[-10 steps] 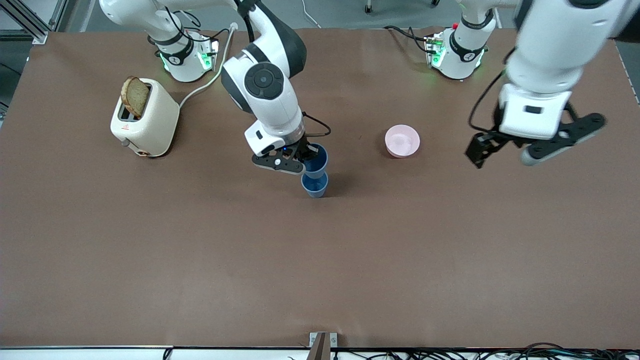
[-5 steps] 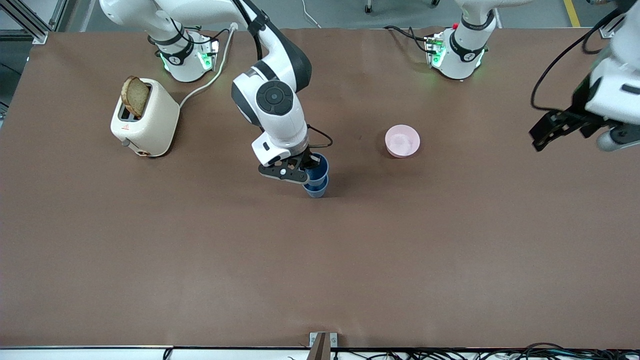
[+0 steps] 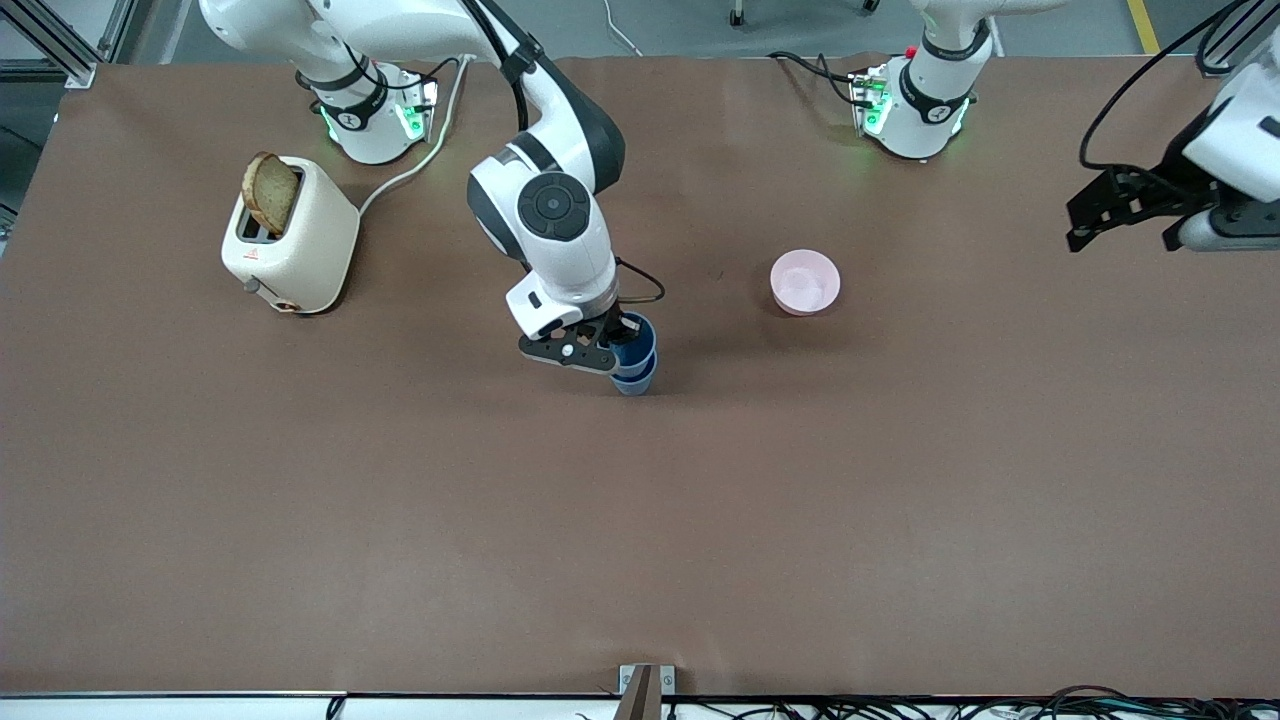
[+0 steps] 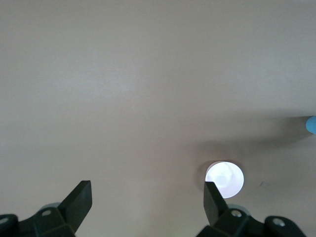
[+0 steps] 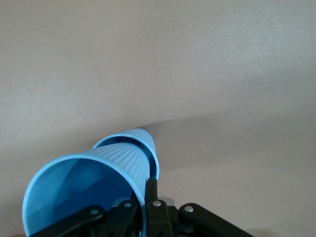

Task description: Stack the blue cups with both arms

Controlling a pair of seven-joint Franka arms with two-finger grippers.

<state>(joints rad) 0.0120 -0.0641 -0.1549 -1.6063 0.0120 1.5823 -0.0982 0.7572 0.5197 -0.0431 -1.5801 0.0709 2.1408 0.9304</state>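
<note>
**A:** What is happening across the broad brown paper-covered surface (image 3: 400, 520)?

**B:** The large white jointed right arm (image 3: 545, 215) is reaching to the middle of it, and its black two-finger right gripper (image 3: 612, 352) is pinching the rim of a small matte blue tapered plastic cup (image 3: 634, 338), one finger inside the wall and one outside. That cup is sitting tilted in the mouth of a second, identical blue cup (image 3: 633, 381), which is standing on the surface.

**A:** And the other arm?

**B:** The white left arm (image 3: 1240, 150) is waiting, raised over its own end of the surface, with the black left gripper (image 3: 1125, 215) empty and its fingers (image 4: 79, 200) spread wide. Its wrist view is looking down on the small round pale pink bowl (image 3: 804, 282).

**A:** So which step is in hand?

**B:** The nesting itself, by my reading. In the right wrist view the held cup (image 5: 89, 190) is overlapping the lower cup (image 5: 136, 145), so the stack is looking nearly made but not let go.

**A:** What is the next move asking for?

**B:** Likely a straightening and a short push down until the upper cup seats, then an opening of the fingers and a vertical lift, so the rim is not dragged and the pair is not tipped.

**A:** Anything else in shot?

**B:** A cream two-slot toaster (image 3: 295, 240) holding a brown bread slice (image 3: 270, 192), toward the right arm's end.
</note>
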